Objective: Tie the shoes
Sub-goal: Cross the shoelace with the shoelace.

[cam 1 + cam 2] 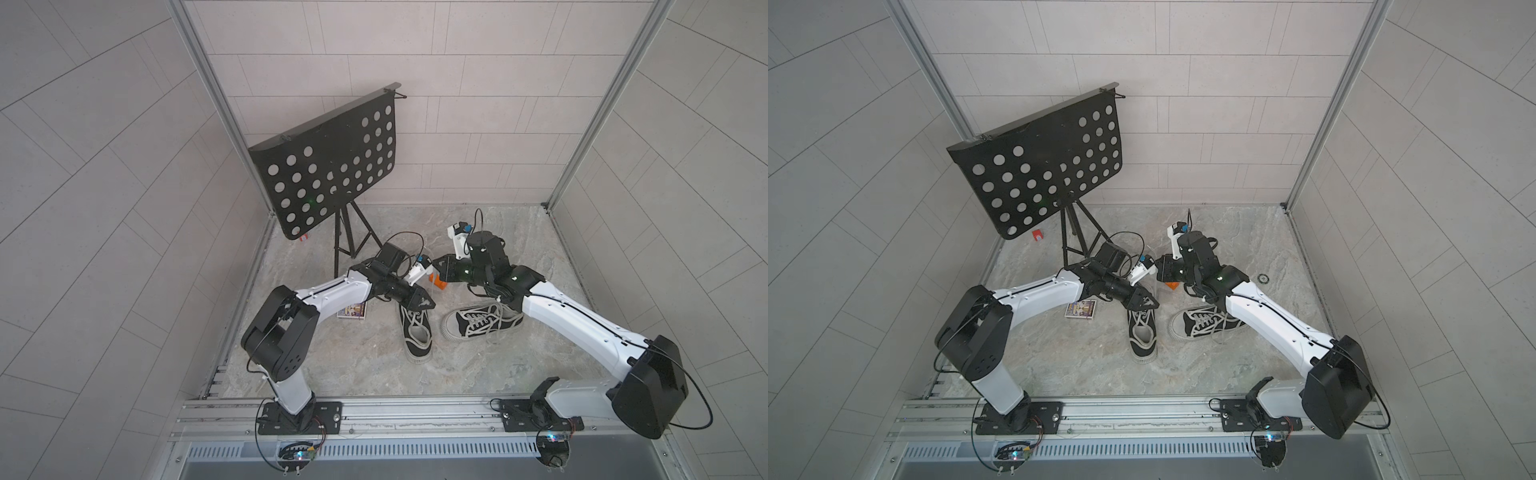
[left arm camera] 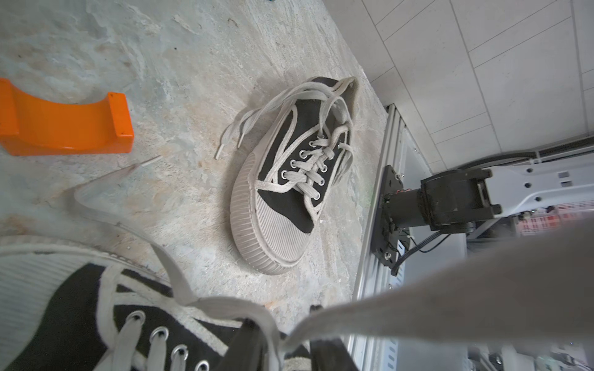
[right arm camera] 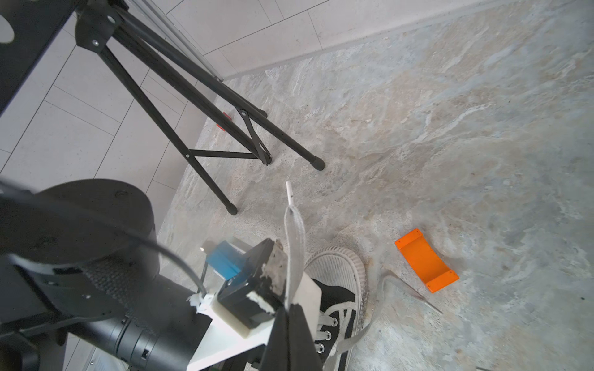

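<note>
The shoes (image 1: 482, 322) are black canvas low-tops with ribbed off-white toe caps, pale soles and whitish laces. They sit side by side in the middle of the stone-patterned tabletop (image 1: 353, 365). One points away from the robot, its toe beneath the left gripper (image 2: 284, 318), whose jaws stand slightly apart around a lace (image 3: 294, 244), seemingly without clamping it. The right gripper (image 3: 288, 310), pressed together, pinches the lace near its tip. The other shoe lies crosswise, its laces loose.

Matt canvas shoes (image 2: 289, 205), ribbed rubber soles (image 2: 246, 208); glossy plastic block (image 2: 64, 128)
</note>
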Controlling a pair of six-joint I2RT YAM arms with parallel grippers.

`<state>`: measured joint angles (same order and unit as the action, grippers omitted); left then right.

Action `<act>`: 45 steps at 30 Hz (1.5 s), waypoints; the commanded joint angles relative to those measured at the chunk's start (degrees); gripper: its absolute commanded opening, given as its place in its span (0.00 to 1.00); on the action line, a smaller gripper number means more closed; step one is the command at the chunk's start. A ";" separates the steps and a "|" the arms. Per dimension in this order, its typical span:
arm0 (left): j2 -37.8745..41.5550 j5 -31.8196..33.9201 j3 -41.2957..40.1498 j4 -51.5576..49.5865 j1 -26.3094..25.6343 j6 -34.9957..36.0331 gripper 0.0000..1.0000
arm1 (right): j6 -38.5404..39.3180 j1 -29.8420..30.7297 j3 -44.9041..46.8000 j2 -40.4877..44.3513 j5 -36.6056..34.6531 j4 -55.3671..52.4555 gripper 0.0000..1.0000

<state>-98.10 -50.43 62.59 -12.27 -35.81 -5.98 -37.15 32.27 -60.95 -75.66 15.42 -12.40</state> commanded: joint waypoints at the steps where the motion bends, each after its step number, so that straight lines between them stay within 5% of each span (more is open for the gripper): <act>1: 0.18 0.12 0.65 0.43 -0.27 1.56 0.17 | -0.63 -0.54 -0.27 -1.34 1.04 0.82 0.00; 7: 2.99 1.52 -0.62 -2.41 -0.11 1.54 0.05 | -2.02 -2.78 2.54 -4.05 3.10 4.05 0.00; 15: 5.40 -0.75 -3.33 -1.05 -0.02 -2.40 0.05 | -4.24 -3.62 5.04 -10.71 6.83 10.00 0.00; 29: 7.31 -3.19 -6.57 1.34 1.92 -7.12 0.08 | -2.17 -1.88 2.71 -25.13 25.86 14.14 0.01; 36: 8.81 -4.18 -8.29 3.71 3.26 -10.13 0.10 | 5.07 -4.14 1.69 -22.79 23.09 6.49 0.43; 45: 8.26 -5.46 -8.89 5.07 4.24 -11.63 0.11 | 9.66 -8.94 8.35 -13.61 25.03 9.93 0.71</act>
<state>-90.52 -54.24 54.28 -9.13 -31.88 -16.88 -30.02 24.10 -55.07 -91.53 39.03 -3.60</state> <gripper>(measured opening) 0.112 0.694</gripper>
